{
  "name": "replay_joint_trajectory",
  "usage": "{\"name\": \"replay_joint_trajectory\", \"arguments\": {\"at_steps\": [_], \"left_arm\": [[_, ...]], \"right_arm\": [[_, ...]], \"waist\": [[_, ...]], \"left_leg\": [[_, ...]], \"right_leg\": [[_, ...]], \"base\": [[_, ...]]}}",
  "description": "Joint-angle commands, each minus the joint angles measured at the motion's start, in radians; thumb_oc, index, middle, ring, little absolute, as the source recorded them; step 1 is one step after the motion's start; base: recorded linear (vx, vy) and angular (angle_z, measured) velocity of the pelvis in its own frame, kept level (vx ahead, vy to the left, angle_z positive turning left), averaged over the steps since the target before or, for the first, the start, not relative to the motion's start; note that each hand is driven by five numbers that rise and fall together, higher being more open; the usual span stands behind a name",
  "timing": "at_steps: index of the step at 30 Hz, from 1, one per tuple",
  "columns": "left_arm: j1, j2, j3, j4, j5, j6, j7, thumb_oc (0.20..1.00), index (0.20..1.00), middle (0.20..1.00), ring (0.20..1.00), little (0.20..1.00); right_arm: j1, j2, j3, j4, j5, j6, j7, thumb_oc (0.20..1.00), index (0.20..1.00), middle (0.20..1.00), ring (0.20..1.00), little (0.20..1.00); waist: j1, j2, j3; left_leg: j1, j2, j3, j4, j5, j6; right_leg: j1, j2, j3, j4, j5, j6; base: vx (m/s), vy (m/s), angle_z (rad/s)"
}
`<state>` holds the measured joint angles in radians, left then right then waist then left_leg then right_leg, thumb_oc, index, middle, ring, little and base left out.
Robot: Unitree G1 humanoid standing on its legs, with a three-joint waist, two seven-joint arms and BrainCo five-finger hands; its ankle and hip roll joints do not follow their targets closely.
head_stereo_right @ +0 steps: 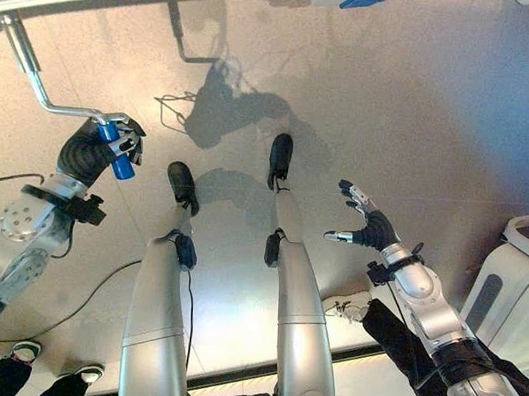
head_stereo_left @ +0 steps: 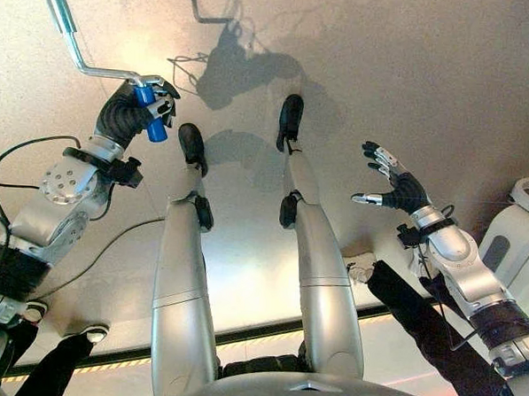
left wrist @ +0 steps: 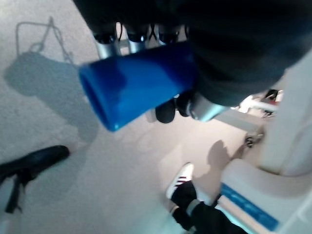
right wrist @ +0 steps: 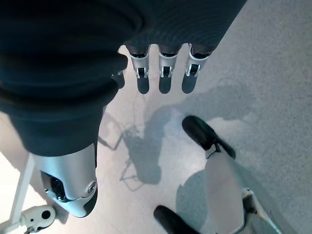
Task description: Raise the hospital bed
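Partly hidden blue crank handle (head_stereo_left: 151, 112) in left hand (head_stereo_left: 127, 111), right hand (head_stereo_left: 397, 183) spread.

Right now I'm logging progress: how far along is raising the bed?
Done: the left hand is closed round the blue crank handle. In hand: the blue handle is held for turning. Left: the bed's height can't be judged. The right hand hangs open, idle.

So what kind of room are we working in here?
Likely a hospital ward or a mock-up: a metal crank with a blue handle in the left hand, a white bed frame, a smooth pale floor.
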<state>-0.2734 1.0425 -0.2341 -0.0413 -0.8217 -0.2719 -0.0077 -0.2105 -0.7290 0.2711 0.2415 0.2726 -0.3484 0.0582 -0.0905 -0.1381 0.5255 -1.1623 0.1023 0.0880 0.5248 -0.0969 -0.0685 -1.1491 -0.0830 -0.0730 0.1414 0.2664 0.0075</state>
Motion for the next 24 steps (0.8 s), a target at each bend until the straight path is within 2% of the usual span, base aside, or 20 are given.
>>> {"name": "replay_joint_trajectory", "arguments": {"at_steps": [1,8,12,17,24], "left_arm": [[0.104,0.012,0.134,-0.152,0.002,-0.106,-0.029,0.200,0.200,0.200,0.200,0.200],[0.279,-0.014,0.251,-0.207,0.002,-0.110,-0.033,0.200,0.200,0.200,0.200,0.200],[0.341,-0.023,0.274,-0.199,-0.002,-0.109,-0.042,0.200,0.200,0.200,0.200,0.200],[0.354,-0.049,0.270,-0.151,-0.003,-0.105,-0.038,0.200,0.200,0.200,0.200,0.200],[0.263,-0.098,0.247,0.043,-0.016,-0.098,0.004,0.200,0.200,0.200,0.200,0.200]], "right_arm": [[0.091,-0.056,-0.034,-0.042,-0.017,-0.025,0.014,1.000,1.000,1.000,1.000,1.000],[0.137,-0.062,-0.065,-0.054,-0.024,-0.030,0.023,1.000,1.000,1.000,1.000,1.000],[0.140,-0.073,-0.067,-0.056,-0.019,-0.036,0.026,1.000,1.000,1.000,1.000,1.000],[0.138,-0.081,-0.064,-0.063,-0.017,-0.040,0.026,1.000,1.000,1.000,1.000,1.000],[0.117,-0.086,-0.057,-0.079,-0.003,-0.038,0.021,1.000,1.000,1.000,1.000,1.000]], "waist": [[0.011,0.081,-0.006],[0.031,0.095,-0.006],[0.039,0.099,-0.006],[0.045,0.099,-0.006],[0.039,0.080,-0.006]], "left_leg": [[0.117,-0.046,-0.020,-0.203,0.081,0.040],[0.120,-0.050,-0.029,-0.209,0.090,0.040],[0.121,-0.054,-0.033,-0.216,0.094,0.041],[0.125,-0.056,-0.033,-0.221,0.097,0.041],[0.122,-0.054,-0.033,-0.219,0.096,0.042]], "right_leg": [[0.083,-0.007,-0.045,0.121,-0.158,0.120],[0.087,-0.013,-0.055,0.130,-0.165,0.120],[0.093,-0.020,-0.061,0.125,-0.164,0.122],[0.098,-0.026,-0.065,0.121,-0.163,0.123],[0.100,-0.029,-0.064,0.114,-0.160,0.123]], "base": [[0.00,-0.014,0.03],[0.00,-0.002,0.03],[-0.01,0.003,0.08],[0.00,0.015,0.04],[0.00,0.000,0.00]]}}
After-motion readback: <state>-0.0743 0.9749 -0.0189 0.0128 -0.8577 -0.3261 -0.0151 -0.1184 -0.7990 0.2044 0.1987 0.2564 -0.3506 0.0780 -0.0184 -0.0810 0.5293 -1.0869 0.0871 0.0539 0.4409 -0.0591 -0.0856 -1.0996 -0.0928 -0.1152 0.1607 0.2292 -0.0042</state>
